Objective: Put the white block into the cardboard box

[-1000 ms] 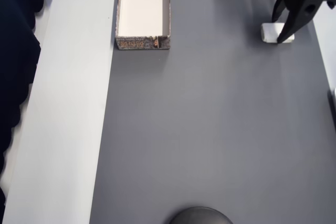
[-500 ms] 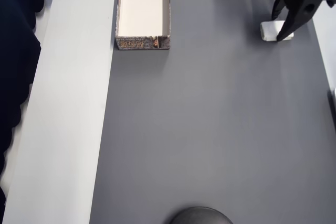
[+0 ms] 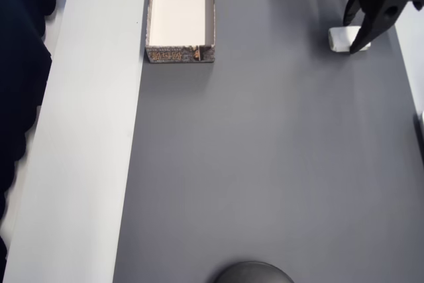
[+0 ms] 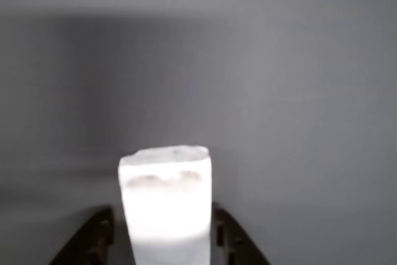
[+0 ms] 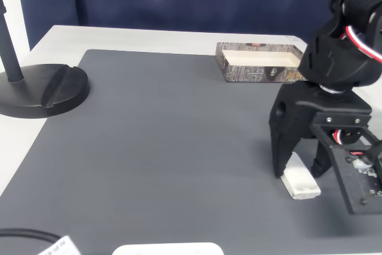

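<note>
While my fingers [image 5: 298, 174] straddle the white block [image 5: 301, 183] on the desk, not yet closed, a skewed squeeze could flick it away; cardboard box [image 3: 180, 14] sits well off.

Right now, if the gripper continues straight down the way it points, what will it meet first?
The white block. The gripper points down with its jaws on either side of the block, so it would likely close around it before reaching the grey mat, though exact height is unclear.

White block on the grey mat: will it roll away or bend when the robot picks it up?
Probably neither. The white block lies flat with straight sides, so rolling seems unlikely. It looks solid between the fingers, likely stiff, and small, so probably light.
</note>
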`<state>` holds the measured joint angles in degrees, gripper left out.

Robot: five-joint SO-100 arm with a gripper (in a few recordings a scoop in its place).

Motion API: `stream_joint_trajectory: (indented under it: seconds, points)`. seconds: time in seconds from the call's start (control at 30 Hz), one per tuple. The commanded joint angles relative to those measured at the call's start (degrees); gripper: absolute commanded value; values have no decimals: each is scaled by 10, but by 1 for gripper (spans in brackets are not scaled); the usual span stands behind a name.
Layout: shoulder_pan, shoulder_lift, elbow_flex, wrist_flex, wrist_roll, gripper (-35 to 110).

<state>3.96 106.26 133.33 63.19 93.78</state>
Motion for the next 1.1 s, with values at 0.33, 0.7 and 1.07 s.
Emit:
stream_joint_trajectory:
  seconds: [0.33,0.7,1.07]
  points:
    - [-3,2,-33,-7,13,22]
    - [-3,2,-33,-13,11,20]
    - [-4,2,-25,-12,-2,17]
